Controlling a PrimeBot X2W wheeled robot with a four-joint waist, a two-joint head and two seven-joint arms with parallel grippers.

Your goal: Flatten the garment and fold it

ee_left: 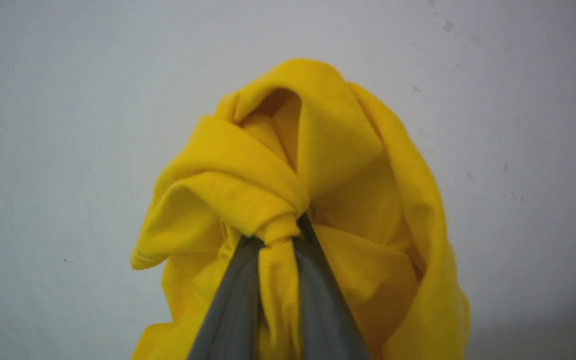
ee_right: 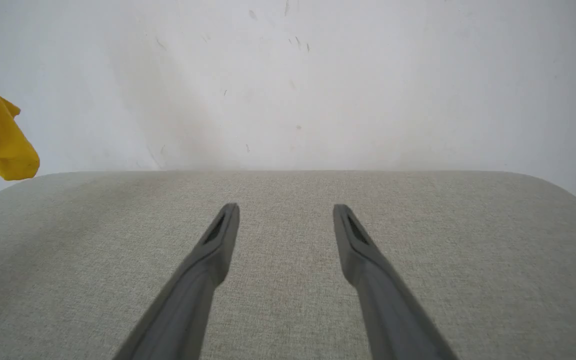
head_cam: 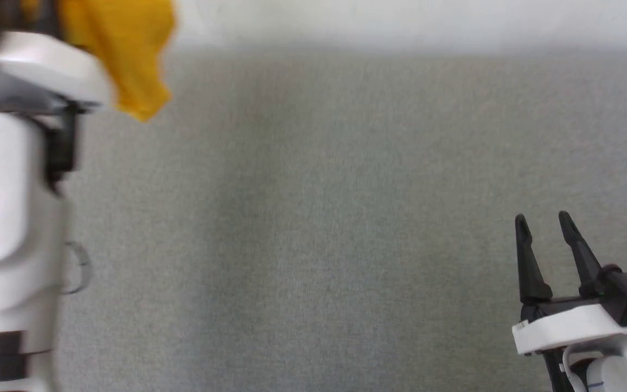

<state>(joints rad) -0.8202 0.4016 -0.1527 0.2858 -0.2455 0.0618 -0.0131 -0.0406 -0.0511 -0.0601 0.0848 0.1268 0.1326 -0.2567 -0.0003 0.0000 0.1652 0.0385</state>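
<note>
Nearest, the right tool [head_cam: 542, 218] rests low over the counter's near right corner. Its two fingers are spread wide with nothing between them and point toward the far edge. It looks parked there, ready to take a second hold once cloth comes within reach. The counter [head_cam: 319, 218] is a broad woven grey-beige top, and the shirt will likely need that whole span to be laid out flat. Over the counter's left side the pale left forearm [head_cam: 3, 190] reaches up and away, blurred. The left tool [ee_left: 278, 227] is pinched narrow on a gathered twist of the shirt [ee_left: 318, 165], which hangs from it in a crumpled yellow bunch above the counter's far left corner, apparently clear of the surface. Only plain yellow shows, no print. Holding it aloft by one point probably lets the folds drop loose so that an edge or corner can be found. Nothing is flattened yet, so the task seems to be at its start. Behind the counter's far edge stands a scuffed white wall [ee_right: 318, 75].
</note>
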